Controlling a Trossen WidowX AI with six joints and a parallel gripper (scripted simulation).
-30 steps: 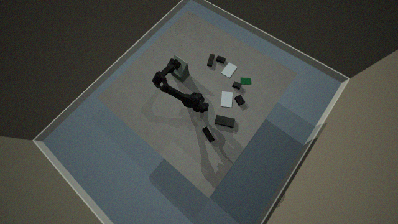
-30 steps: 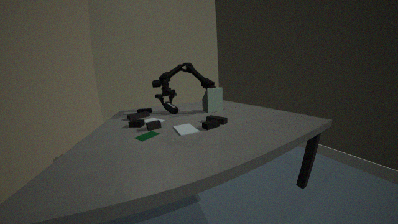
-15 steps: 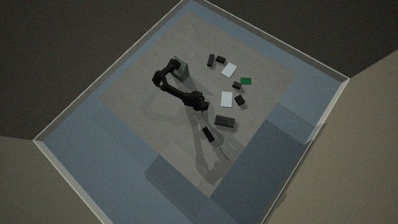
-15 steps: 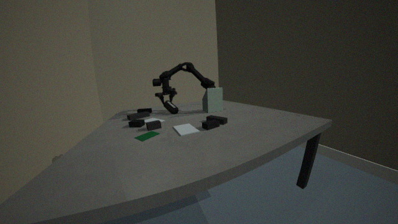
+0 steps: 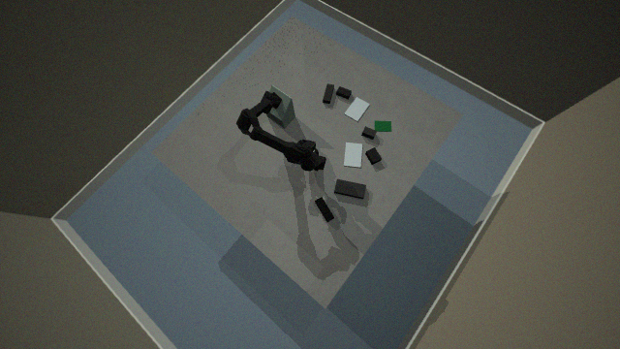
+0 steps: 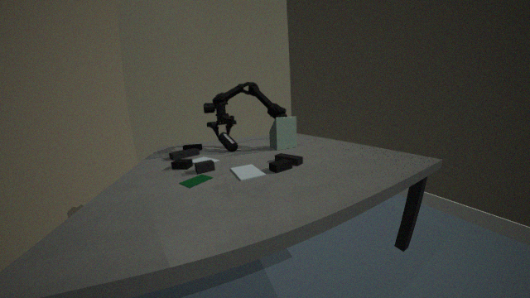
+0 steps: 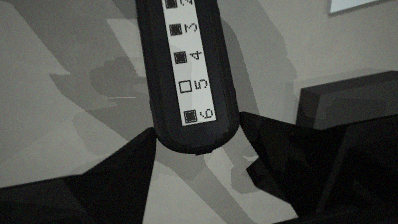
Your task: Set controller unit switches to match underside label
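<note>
Grey table in a dim room with beige and dark walls carries everything. One unit hangs tilted at the far middle of the table, just left of the pale green block that bears the arm. Its upper end is clamped in the gripper, whose fingers stand wide apart on either side of it. Whether the lower end touches the table I cannot tell.

In the wrist view the underside faces the camera. Its one white label shows a row of numbered squares: 3 filled, 4 filled, 5 empty, 6 filled. The square above 3 is cut by the picture's edge, and 1 is out of view. The switches cannot be seen.

Around it lie six dark blocks:
- one small block and one long block to the left
- two nearer on the left
- two touching each other on the right

Two white sheets lie flat, one near the middle and one among the left blocks. One green sheet lies nearest.
</note>
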